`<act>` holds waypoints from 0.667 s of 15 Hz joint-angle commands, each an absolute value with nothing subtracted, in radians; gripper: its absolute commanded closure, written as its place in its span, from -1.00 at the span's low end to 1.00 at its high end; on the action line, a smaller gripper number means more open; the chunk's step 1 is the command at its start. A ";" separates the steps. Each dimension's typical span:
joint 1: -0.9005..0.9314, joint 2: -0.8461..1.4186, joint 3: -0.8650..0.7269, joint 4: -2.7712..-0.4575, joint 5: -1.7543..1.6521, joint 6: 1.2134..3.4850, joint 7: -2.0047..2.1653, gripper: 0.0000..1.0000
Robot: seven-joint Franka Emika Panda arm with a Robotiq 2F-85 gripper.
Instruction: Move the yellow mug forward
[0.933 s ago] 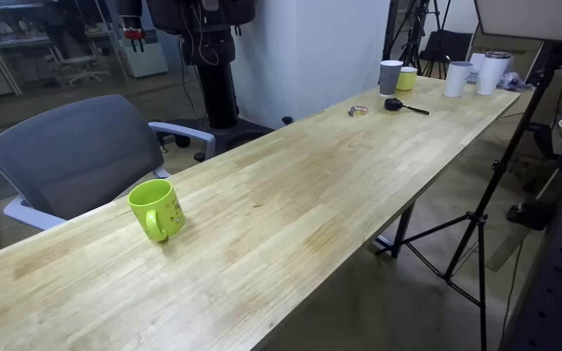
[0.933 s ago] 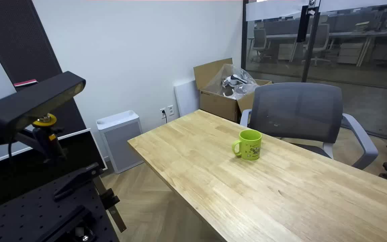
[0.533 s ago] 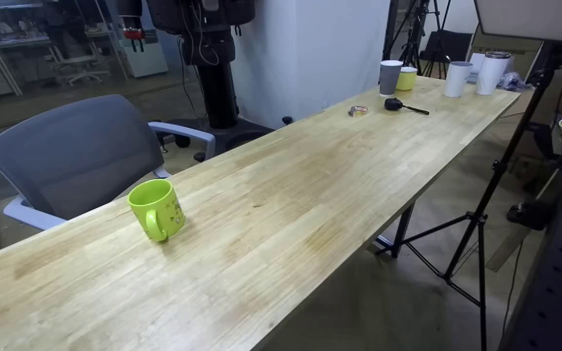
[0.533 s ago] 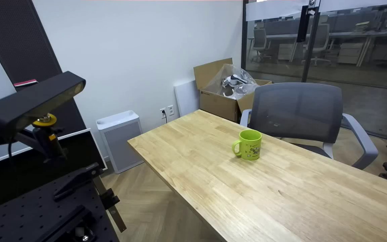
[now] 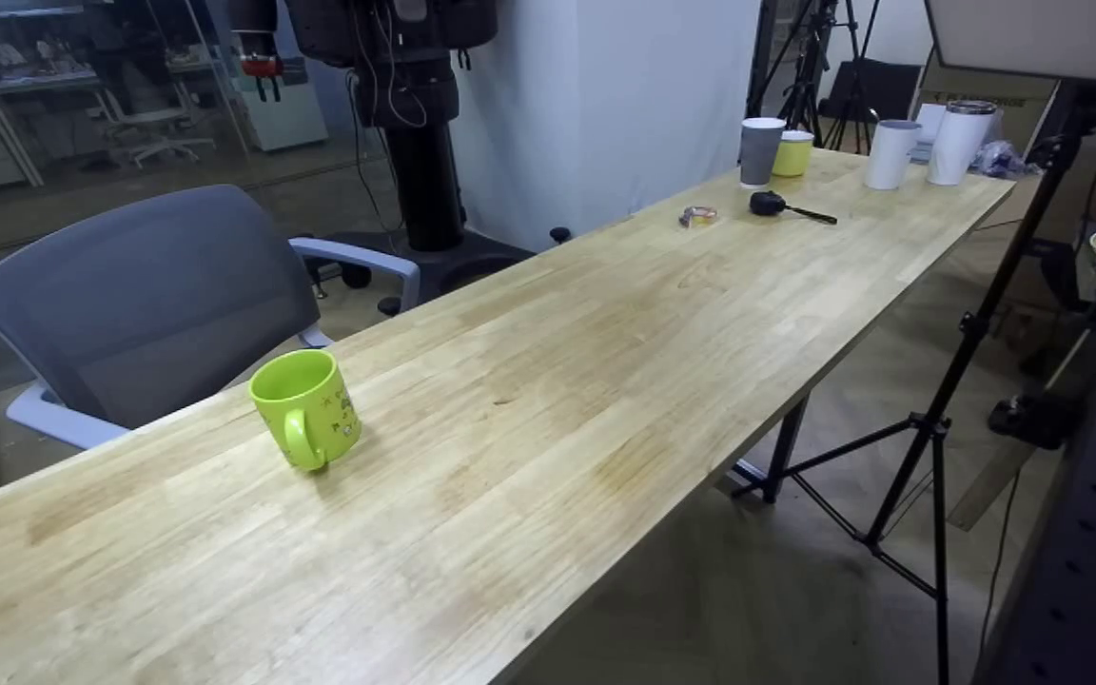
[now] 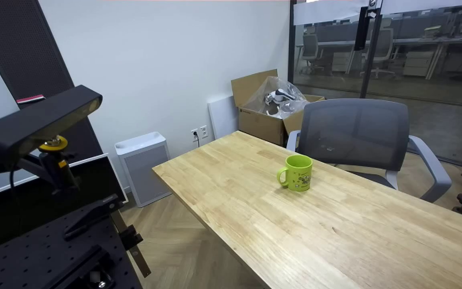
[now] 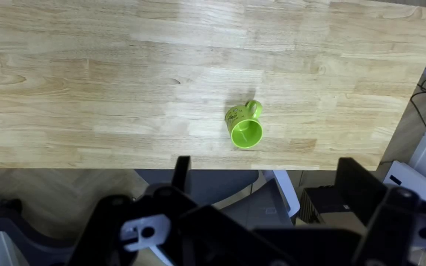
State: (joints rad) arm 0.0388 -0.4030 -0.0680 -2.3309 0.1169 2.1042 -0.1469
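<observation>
Yellow mug (image 6: 298, 175) unmoved since the earlier frame in both exterior views; stands upright on the table (image 6: 219, 180), near the edge by the chair (image 6: 355, 134), handle turned away from the chair. Claw (image 7: 265, 160) released, spread wide, apart from the mug.

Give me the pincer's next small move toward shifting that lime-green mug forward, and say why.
I'd probably ease the open pincer towards the lime-green mug. In the wrist view the pincer's jaws stand wide apart, clear of the mug, which stands upright on the wooden table, not yet gripped.
</observation>
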 commanded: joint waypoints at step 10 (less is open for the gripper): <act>0.037 -0.197 -0.074 -2.312 0.161 2.276 -0.228 -1.00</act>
State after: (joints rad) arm 0.0381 -0.2669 -0.0700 -2.3416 0.1286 2.2314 -0.2003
